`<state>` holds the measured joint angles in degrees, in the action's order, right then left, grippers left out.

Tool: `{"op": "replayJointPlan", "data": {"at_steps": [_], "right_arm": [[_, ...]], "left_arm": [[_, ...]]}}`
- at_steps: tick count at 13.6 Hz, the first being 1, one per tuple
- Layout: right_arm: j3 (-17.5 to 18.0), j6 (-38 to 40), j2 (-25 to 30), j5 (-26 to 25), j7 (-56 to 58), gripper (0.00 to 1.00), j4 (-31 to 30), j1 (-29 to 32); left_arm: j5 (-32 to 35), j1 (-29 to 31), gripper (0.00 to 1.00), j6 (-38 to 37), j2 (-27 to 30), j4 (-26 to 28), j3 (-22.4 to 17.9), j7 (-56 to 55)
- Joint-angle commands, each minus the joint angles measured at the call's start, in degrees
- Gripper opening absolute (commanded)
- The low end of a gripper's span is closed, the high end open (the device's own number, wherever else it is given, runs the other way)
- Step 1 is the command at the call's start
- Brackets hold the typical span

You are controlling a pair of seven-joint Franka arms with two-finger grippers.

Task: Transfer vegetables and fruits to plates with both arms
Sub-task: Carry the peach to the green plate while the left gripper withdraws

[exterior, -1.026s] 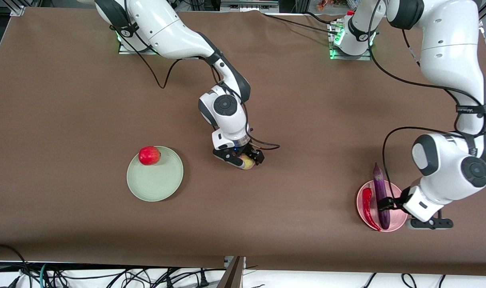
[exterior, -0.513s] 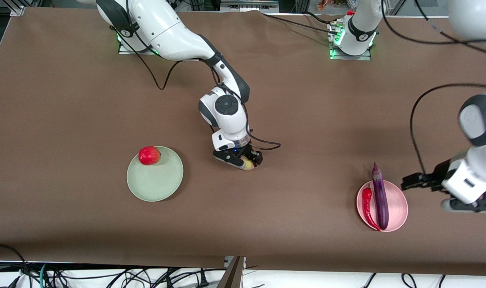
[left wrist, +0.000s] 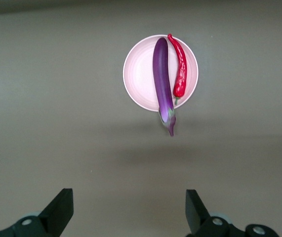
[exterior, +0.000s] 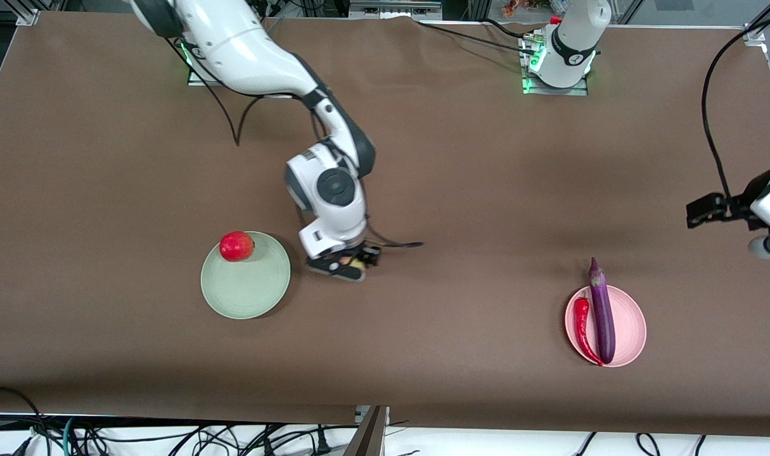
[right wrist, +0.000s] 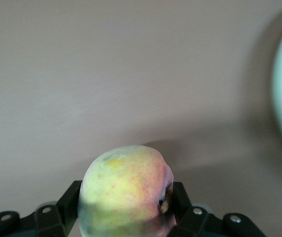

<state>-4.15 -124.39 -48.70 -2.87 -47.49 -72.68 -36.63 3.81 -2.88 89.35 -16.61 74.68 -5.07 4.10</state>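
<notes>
A: Stock placed?
B: Green plate [exterior: 245, 291], right arm's end: apple [exterior: 236, 246] on its rim. Right gripper [exterior: 345, 265] beside it, over bare table, clamping the peach [right wrist: 127, 190]; one transfer left.
A: Rest?
B: Pink plate [exterior: 632, 329]: chili [exterior: 583, 329], eggplant [exterior: 601, 310] delivered. Left gripper [left wrist: 128, 215] high above, spread, empty.

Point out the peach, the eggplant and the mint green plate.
peach [right wrist: 126, 190]: right wrist view, its yellow-pink skin.
eggplant [left wrist: 163, 79]: left wrist view, mid-body.
mint green plate [exterior: 248, 291]: front view, bare centre.
</notes>
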Motion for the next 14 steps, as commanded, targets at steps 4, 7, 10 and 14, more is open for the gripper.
{"op": "replayJointPlan", "data": {"at_steps": [4, 7, 10, 14], "right_arm": [[0.81, 8.36, 6.07, 2.69, 21.79, 0.14, -3.17, 10.07], [0.90, 10.22, 6.07, 2.78, 26.65, 0.29, -4.48, 13.07], [0.90, 10.48, 5.98, 2.78, 26.92, 1.00, -5.19, 14.47], [0.81, 11.79, 6.51, 3.13, 30.76, 1.00, -4.40, 14.92]], "left_arm": [[-3.73, -0.37, 1.00, 0.12, 7.29, 9.08, 0.24, -5.15], [-3.90, -0.11, 1.00, -0.67, 7.29, 9.17, 0.24, -5.68], [-4.34, -0.03, 1.00, -0.85, 6.51, 8.47, 0.15, -5.77], [-5.04, -0.46, 1.00, -0.85, 6.33, 8.47, 0.24, -6.12]]}}
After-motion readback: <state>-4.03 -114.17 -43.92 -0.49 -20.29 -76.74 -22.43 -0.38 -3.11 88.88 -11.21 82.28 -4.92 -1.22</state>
